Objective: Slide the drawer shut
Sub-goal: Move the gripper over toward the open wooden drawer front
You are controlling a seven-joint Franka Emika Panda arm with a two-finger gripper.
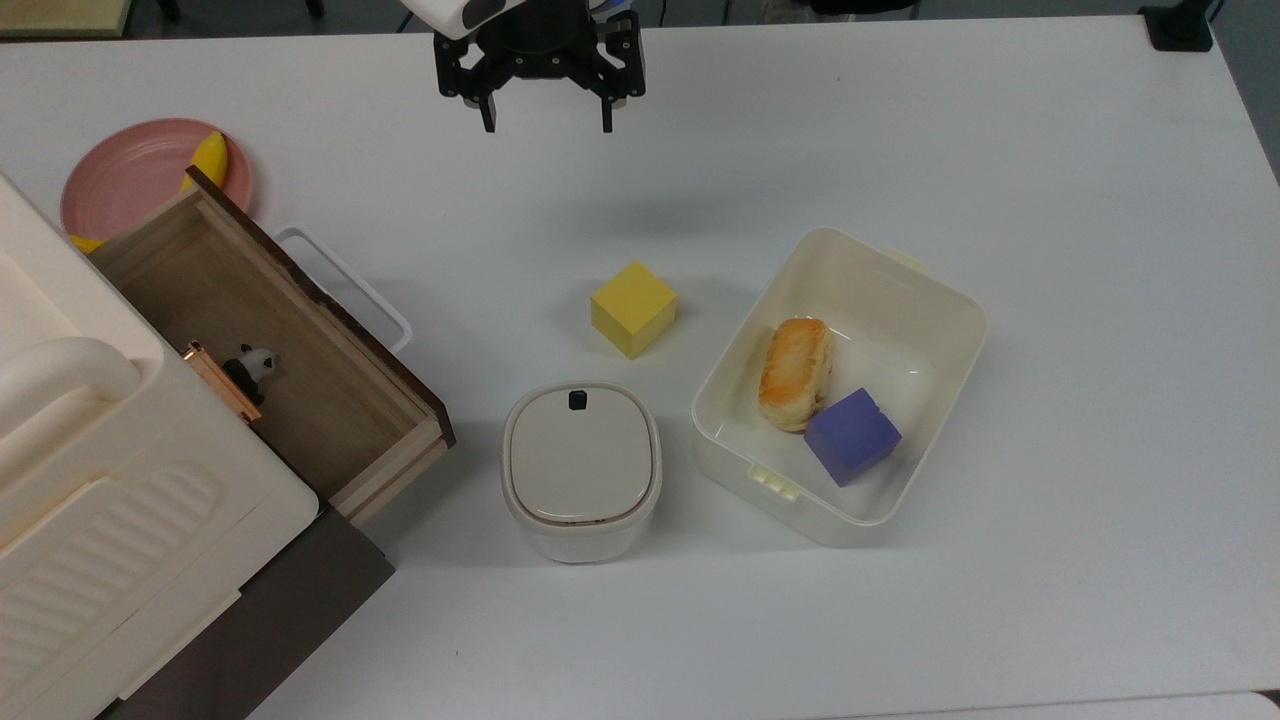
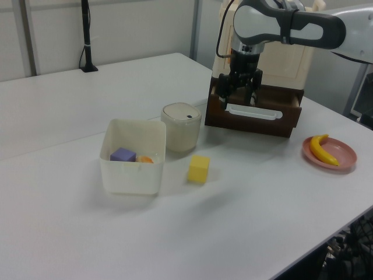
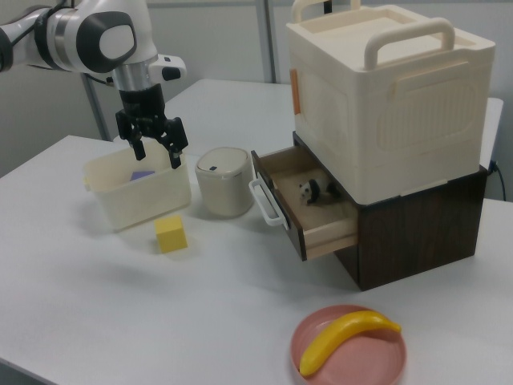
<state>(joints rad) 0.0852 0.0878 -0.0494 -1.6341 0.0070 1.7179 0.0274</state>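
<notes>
The drawer [image 1: 300, 330] stands pulled out of a dark brown cabinet at the top view's left. It is a light-wood box with a dark brown front panel [image 2: 256, 121] and a white loop handle [image 1: 347, 285]. A small panda figure [image 1: 252, 367] lies inside it. My gripper [image 1: 547, 125] hangs open and empty above the table at the top view's upper middle, apart from the handle. In the right view the gripper [image 3: 156, 156] is over the cream tub, left of the drawer [image 3: 313, 210].
A yellow cube [image 1: 633, 308], a cream lidded canister [image 1: 580, 470] and a cream tub [image 1: 870, 285] holding bread and a purple cube sit right of the drawer. A pink plate [image 1: 130, 170] with a banana lies behind it. A cream box [image 1: 100, 500] tops the cabinet.
</notes>
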